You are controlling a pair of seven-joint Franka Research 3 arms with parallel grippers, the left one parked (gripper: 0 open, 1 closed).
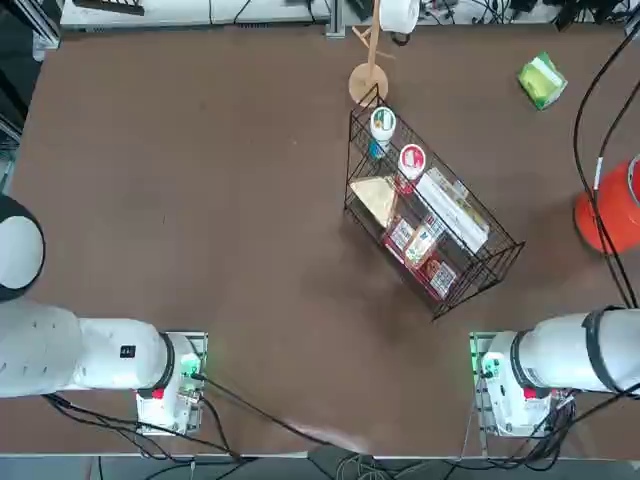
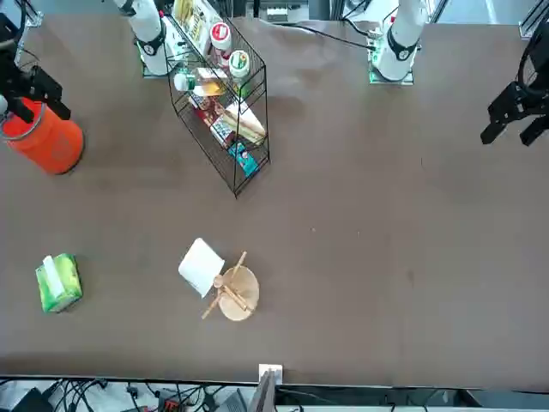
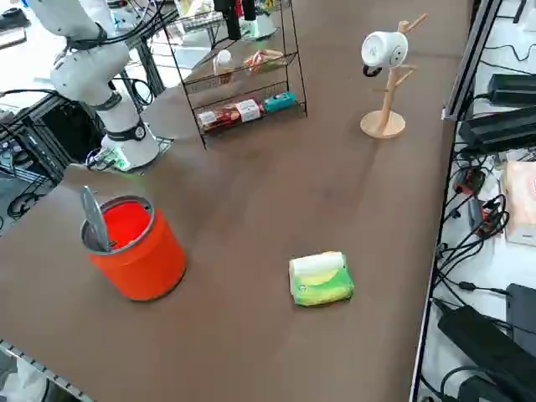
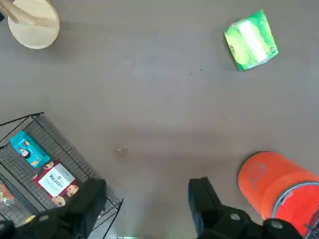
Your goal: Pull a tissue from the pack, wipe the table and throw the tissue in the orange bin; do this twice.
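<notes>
— What lay on the table (image 1: 200,200)?
— A black wire basket (image 1: 430,215) mid-table, the orange bin (image 3: 138,247) near the right arm's side, and the green pack (image 3: 320,279) beside it, apart.
— And the right gripper (image 4: 147,201)?
— It hung high above the tabletop, fingers (image 4: 204,199) spread wide, holding nothing.

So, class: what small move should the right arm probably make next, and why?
Probably carry the right claw toward the pack and lower over it. The claw hangs open and empty, high above the table, and the pack lies untouched beyond the orange bin.
</notes>
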